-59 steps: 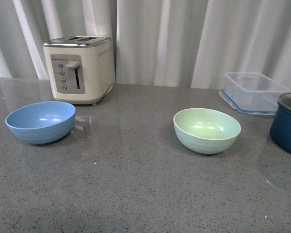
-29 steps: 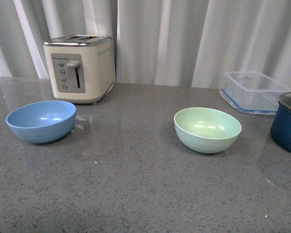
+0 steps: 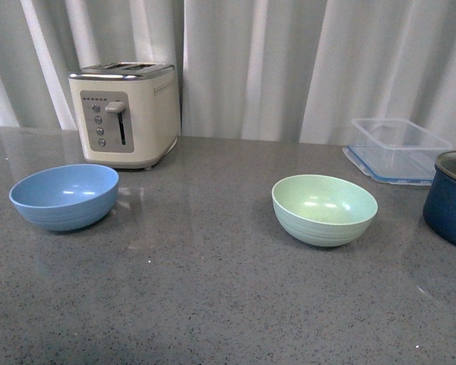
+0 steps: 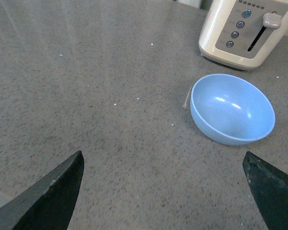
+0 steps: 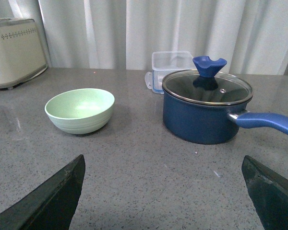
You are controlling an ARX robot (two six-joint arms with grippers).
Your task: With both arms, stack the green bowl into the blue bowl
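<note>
Currently both bowls sit upright and well apart on the grey speckled table, neither touched by anything.

- Front view: blue bowl at 9 o'clock of the scene, green bowl towards 4 o'clock. Green lies at 3 o'clock from blue, with bare tabletop between them.
- Cream toaster stands at 1 o'clock from the blue bowl, near it but apart.
- Clear plastic container is at 1 o'clock from the green bowl. Navy pot is at 3 o'clock from it, cut by the frame edge.
- White curtain hangs behind everything.

Left gripper: spread wide, its black fingers showing only as two tips far apart. Nothing is between them but tabletop, and it grips nothing. The blue bowl lies ahead of it, off towards one finger, with the toaster just beyond.

Right gripper: likewise wide, fingers empty and clear of everything. The green bowl and the lidded pot sit ahead of it side by side, apart, with the container behind them.
</note>
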